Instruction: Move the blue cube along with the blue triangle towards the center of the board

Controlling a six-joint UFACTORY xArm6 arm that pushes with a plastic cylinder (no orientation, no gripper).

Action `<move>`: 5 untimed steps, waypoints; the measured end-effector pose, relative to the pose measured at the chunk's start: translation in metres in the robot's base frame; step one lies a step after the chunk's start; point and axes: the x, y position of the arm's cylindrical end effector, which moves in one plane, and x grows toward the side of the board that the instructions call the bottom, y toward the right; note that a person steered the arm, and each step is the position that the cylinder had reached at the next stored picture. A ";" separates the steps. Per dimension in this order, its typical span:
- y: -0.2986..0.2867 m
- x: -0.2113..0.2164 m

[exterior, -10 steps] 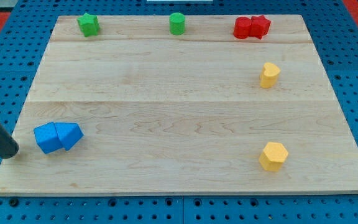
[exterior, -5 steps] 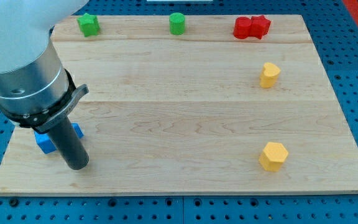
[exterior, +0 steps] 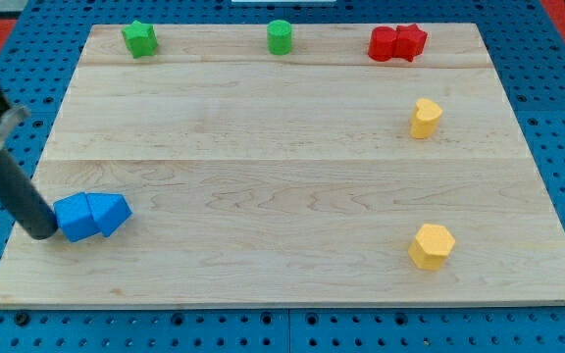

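Two blue blocks are sitting pressed together near the board's (exterior: 292, 176) left edge, low in the view: the blue cube (exterior: 75, 218) on the view's left, the blue triangle (exterior: 111, 213) touching its right face. My tip (exterior: 40, 233) is resting against, or just beside, the cube's left side, the rod leaning up and off toward the view's left. No jaws on this rig, so nothing is clenching or releasing; the rod is only pushing.

Board edge is lying close behind the tip on the left; the bottom edge is running near below the pair. Wide bare wood is stretching from the triangle rightward across the middle.

Along the top edge: green star (exterior: 138, 38) at left, green cylinder (exterior: 280, 36) mid-way, red blocks (exterior: 397, 43) touching each other further right, shapes hard to tell. One yellow block (exterior: 425, 118) is standing near the right edge, a yellow hexagon (exterior: 432, 245) lower right. Blue pegboard tabletop (exterior: 557, 108) is showing around the board.
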 end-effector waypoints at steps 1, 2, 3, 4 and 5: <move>0.039 -0.008; 0.080 -0.017; 0.119 -0.030; 0.146 -0.042; 0.175 -0.048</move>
